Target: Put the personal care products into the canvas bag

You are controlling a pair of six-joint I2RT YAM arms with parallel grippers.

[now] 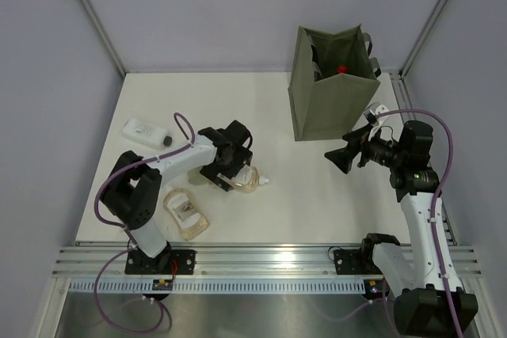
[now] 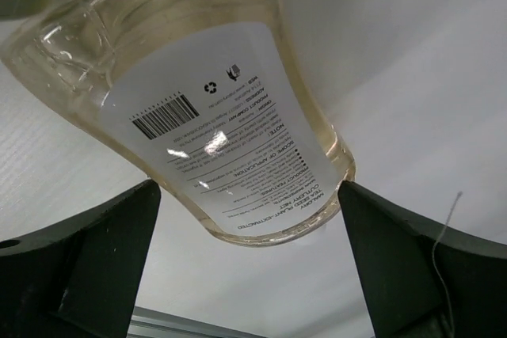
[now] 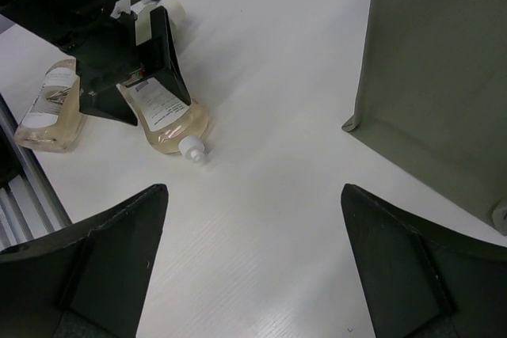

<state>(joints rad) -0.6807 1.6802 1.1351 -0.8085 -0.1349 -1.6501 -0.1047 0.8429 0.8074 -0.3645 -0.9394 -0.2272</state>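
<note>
Left claw (image 1: 224, 170), spread wide, straddles an amber bottle (image 2: 230, 116) on the table (image 1: 301, 203); next it must close, lift and carry to the canvas bag (image 1: 333, 100) well beyond. Right claw (image 1: 342, 160) gapes empty.

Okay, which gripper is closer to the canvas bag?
Right. The right gripper hangs open just off the near corner of the canvas bag; the left gripper is farther off, around an amber bottle.
</note>
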